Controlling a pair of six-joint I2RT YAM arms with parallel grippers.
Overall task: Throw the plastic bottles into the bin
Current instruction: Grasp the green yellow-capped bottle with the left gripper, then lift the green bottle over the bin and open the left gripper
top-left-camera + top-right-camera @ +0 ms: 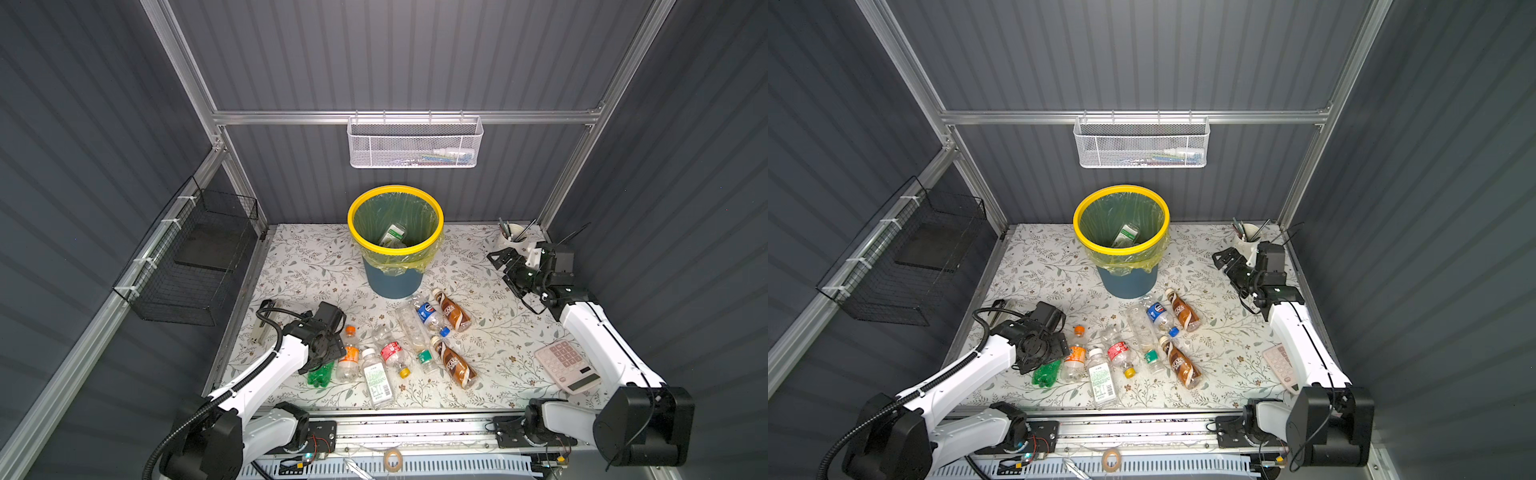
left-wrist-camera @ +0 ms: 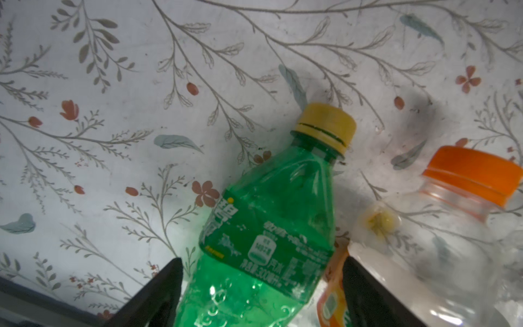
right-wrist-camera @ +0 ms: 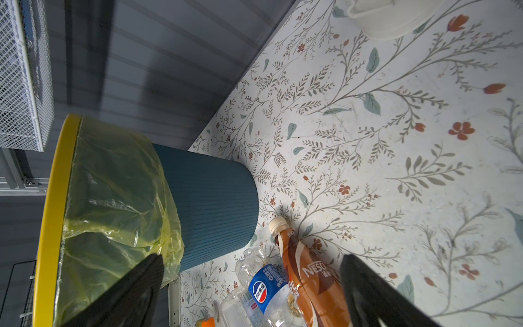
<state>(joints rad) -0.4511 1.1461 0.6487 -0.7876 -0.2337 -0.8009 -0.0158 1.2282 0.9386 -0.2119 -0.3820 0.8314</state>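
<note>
Left gripper [image 2: 261, 257] is set astride the green bottle [image 2: 263, 226], with its jaws spread and one finger on each side of the labelled body. A thin gap can be made out at each side, so no grip is shown. The right gripper [image 3: 251, 256] is held wide apart with nothing between its fingers, near the white pen cup [image 1: 513, 237] at the far right of the floral table [image 1: 299, 266].

A black wire basket [image 1: 195, 257] is hung on the left wall and a white mesh basket [image 1: 413, 143] on the back rail. The bin [image 1: 392, 250] is stood at the back middle of the table, and one white-and-green labelled bottle [image 1: 392, 235] is seen inside its liner. A pink calculator [image 1: 567, 365] is laid near the right arm.

The other bottles are left lying on the table in front of the bin. The green one is nearest the left edge, and just beside it is an orange-labelled bottle [image 1: 349, 357]. Next come a white-labelled one [image 1: 376, 378], a red-labelled one [image 1: 392, 353], a long clear one [image 1: 413, 330] and a blue-labelled one [image 1: 430, 313]. Two brown coffee bottles [image 1: 455, 316] [image 1: 457, 368] are laid farthest right.
</note>
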